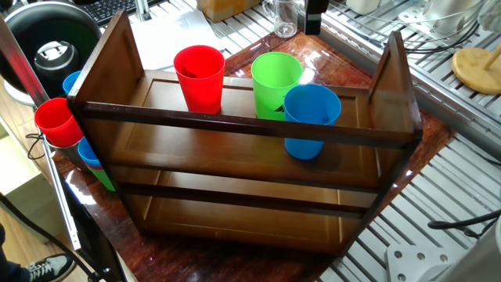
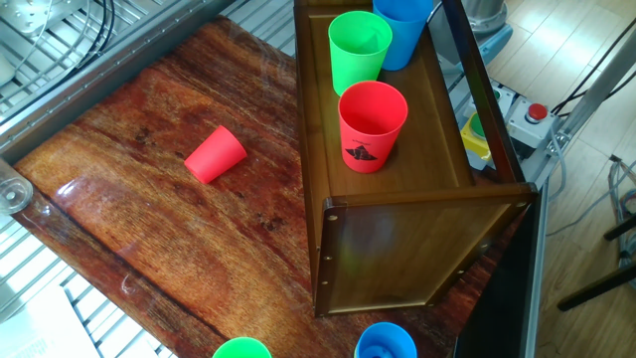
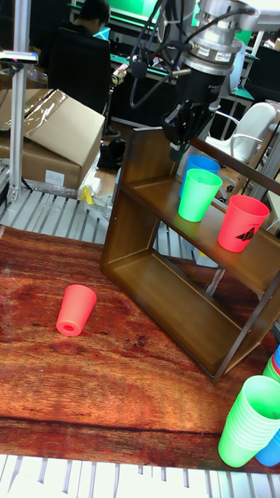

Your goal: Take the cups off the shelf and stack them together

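The dark brown shelf (image 1: 235,124) (image 2: 417,249) (image 3: 148,233) holds three upright cups on its top tier. They are a red cup (image 1: 199,78) (image 2: 373,124) (image 3: 243,223) with a black mark, a green cup (image 1: 275,81) (image 2: 360,50) (image 3: 197,196) and a blue cup (image 1: 311,121) (image 2: 402,25) (image 3: 199,165). A second red cup (image 2: 215,154) (image 3: 75,310) lies on its side on the wooden table, away from the shelf. My gripper (image 3: 179,128) (image 1: 315,16) hangs above the shelf's end near the blue cup. It is nearly shut and holds nothing.
Upright stacks of red, blue and green cups (image 1: 70,137) (image 3: 250,420) stand by the shelf's other end. Metal grating (image 2: 109,60) borders the wooden table (image 2: 149,239). A cardboard box (image 3: 54,140) and a person sit beyond. An emergency button (image 2: 538,110) is beside the shelf.
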### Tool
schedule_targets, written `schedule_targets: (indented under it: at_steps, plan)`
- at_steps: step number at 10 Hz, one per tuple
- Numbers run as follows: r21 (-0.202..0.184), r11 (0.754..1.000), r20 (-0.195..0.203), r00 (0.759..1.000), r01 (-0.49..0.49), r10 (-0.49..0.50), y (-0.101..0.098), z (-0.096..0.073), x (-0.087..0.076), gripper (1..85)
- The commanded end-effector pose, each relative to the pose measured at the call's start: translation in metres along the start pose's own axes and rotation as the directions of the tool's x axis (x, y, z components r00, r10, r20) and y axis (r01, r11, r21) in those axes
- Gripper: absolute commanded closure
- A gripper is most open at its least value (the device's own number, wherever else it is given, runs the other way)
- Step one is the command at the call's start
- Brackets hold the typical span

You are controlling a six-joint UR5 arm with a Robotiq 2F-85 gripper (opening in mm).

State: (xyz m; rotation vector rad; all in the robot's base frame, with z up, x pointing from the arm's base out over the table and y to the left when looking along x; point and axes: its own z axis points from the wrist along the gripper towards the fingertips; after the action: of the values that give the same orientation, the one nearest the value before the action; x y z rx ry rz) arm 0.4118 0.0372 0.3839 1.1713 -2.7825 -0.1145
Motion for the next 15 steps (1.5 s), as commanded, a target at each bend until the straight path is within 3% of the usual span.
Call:
schedule_targets:
  at_steps: [1, 2, 3, 4, 5, 7, 9, 10, 15]
  plan:
    - [-0.015, 1.0, 0.003, 1.0, -0.013, 0.013, 0.004, -0.001, -0.001, 83.0]
    - [-0.023, 0.999, -0.003, 0.999, -0.037, 0.037, 0.006, -0.001, 0.001, 83.7]
    - [-0.028, 0.999, -0.017, 0.999, -0.03, 0.03, 0.008, -0.002, 0.004, 76.0]
    - [-0.028, 0.999, -0.001, 1.0, -0.018, 0.018, 0.019, -0.001, 0.002, 60.7]
    - [-0.032, 0.999, 0.001, 0.999, -0.032, 0.032, 0.03, 0.001, 0.002, 55.3]
    - [-0.036, 0.998, 0.017, 0.998, -0.056, 0.057, 0.044, 0.007, -0.005, 54.3]
    - [-0.072, 0.994, 0.047, 0.996, -0.078, 0.082, 0.058, 0.016, -0.015, 53.3]
    - [-0.074, 0.994, 0.047, 0.996, -0.078, 0.082, 0.057, 0.021, -0.013, 53.3]
    - [-0.022, 0.997, 0.012, 0.997, -0.075, 0.076, 0.047, 0.015, -0.01, 57.3]
